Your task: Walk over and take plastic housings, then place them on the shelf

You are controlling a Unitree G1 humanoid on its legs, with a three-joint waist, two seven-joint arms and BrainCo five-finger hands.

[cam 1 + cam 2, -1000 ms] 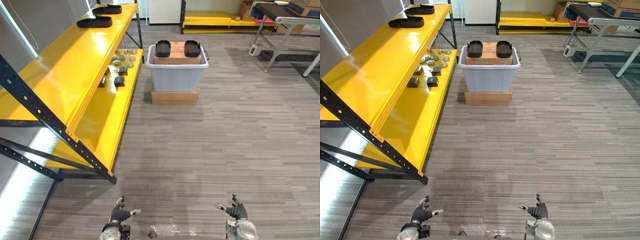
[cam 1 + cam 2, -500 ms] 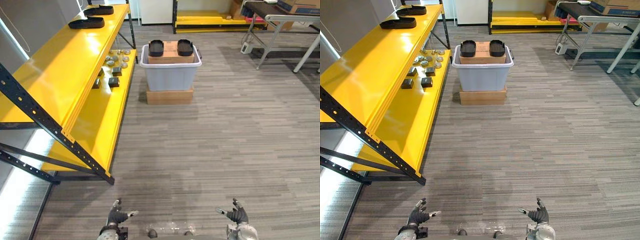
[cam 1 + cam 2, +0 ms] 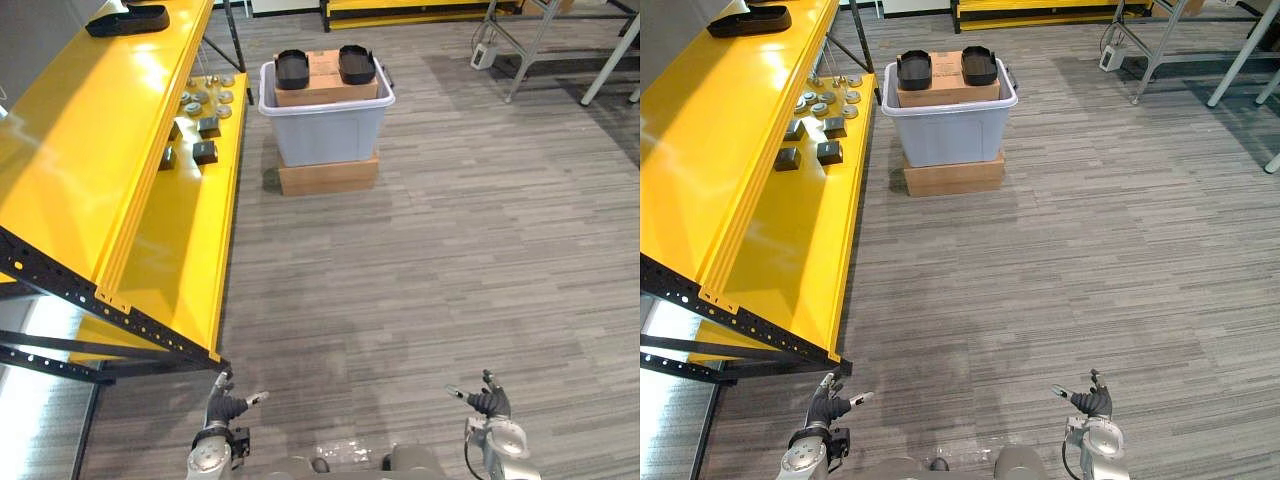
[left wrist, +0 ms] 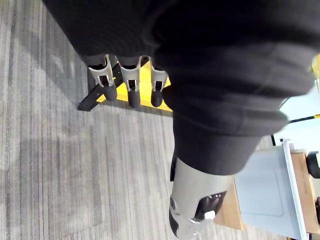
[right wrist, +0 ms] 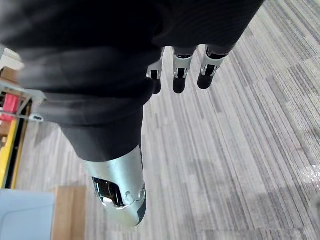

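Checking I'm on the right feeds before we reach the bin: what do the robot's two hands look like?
Both look alike. The left hand and right hand have slim silver fingers ending in dark rounded tips, and a thicker silver-grey thumb set apart from them. A dark ribbed cover wraps the back of each hand and the wrist.

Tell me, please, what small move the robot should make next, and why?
Probably a step forward toward the grey bin: the black housings sit on the cardboard box in it, well beyond reach across the floor, and the left hand and right hand are both open, holding nothing.
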